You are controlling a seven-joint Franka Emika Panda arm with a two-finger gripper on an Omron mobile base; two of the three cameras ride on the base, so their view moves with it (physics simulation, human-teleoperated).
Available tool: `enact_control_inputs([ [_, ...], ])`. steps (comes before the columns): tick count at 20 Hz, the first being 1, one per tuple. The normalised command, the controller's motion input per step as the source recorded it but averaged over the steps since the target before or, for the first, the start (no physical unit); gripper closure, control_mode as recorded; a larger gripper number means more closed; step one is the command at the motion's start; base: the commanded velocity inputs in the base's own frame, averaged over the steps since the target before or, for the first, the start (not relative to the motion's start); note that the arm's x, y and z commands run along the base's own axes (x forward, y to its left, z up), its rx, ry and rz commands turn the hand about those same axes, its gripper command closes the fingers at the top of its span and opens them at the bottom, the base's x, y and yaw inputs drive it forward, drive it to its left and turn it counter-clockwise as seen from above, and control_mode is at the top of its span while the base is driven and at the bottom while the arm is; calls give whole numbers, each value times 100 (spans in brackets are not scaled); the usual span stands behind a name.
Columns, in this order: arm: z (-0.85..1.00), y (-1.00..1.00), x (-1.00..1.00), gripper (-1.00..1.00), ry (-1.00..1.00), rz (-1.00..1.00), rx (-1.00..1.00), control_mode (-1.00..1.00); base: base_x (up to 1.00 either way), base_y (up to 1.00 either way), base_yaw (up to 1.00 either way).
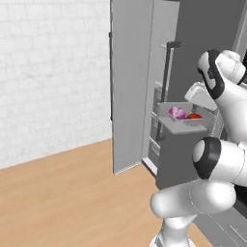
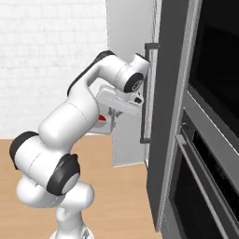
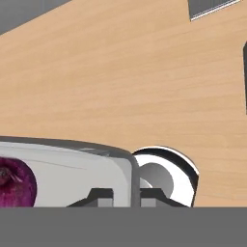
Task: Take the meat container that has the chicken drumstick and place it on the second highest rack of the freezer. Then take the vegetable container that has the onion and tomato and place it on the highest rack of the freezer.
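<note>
vegetable container point(image 1: 185, 121) with the onion point(image 1: 177, 113) and tomato point(image 1: 194, 116) is up in the air in front of the open freezer point(image 1: 144, 87), carried level, roughly mid-height against the door opening. in my hand view the gripper point(image 3: 126, 195) is clamped on the container's rim, one finger each side of the wall, with the onion just inside at the left edge. so i read this as the second half of the task: tray picked, transport to the highest rack under way. can't see the shelves well from here, and no sign of the drumstick tray, so i can't confirm step one. next move needs lift to top-shelf height, then a straight push in, keeping the tray flat so nothing rolls.
</note>
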Motion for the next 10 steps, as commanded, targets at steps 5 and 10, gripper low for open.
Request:
enact_control_inputs([
  [5,0,0,0,100,0,0,0,100,100,72,-32],
  [10,0,0,0,100,0,0,0,100,98,68,-41],
])
